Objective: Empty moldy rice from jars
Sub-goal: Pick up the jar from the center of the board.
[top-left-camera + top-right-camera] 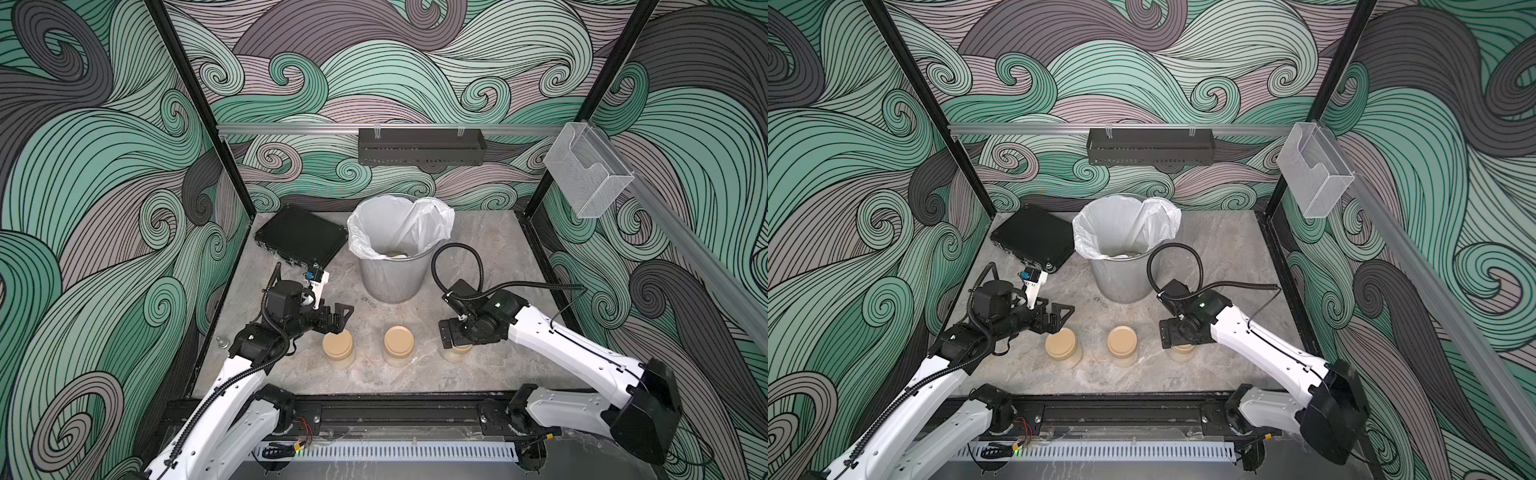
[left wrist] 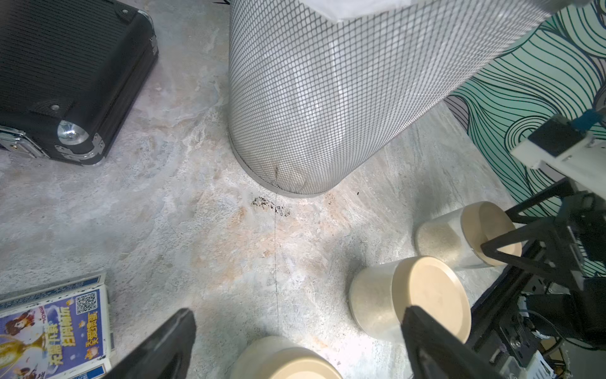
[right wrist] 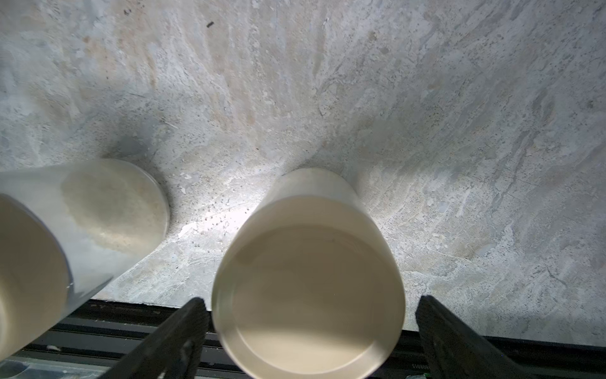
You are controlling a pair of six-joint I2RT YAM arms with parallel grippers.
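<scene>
**Fig. 1.** My 2 arms over the grey tabletop (image 1: 490, 257), in top and wrist views.

**(a) Jars.** 3 jars stand upright in 1 row near the front edge, apart from each other: left jar (image 1: 338, 348), middle jar (image 1: 399, 345) and right jar (image 1: 457, 354). Each has its tan lid on. The moldy rice (image 2: 439, 238) is inside them, seen as pale grains through the clear walls. In the left wrist view it fills the lower part of the right jar.

**(b) Right claw** (image 3: 313, 299). It points straight down over the right jar. It is released, with 1 finger on each side of the lid and a narrow gap at both sides, so it grasps nothing. The fingers reach down to about the height of the lid.

**(c) Left claw** (image 2: 298, 311). It hangs just above and behind the left jar. Its fingers are spread wide and hold nothing, and that jar's lid shows between them in the left wrist view.

**(d) Surroundings.** A silver mesh wastebasket (image 1: 390, 278) with a white liner stands behind the row. A black case (image 1: 301, 239) lies flat just beside it, toward my left.
</scene>
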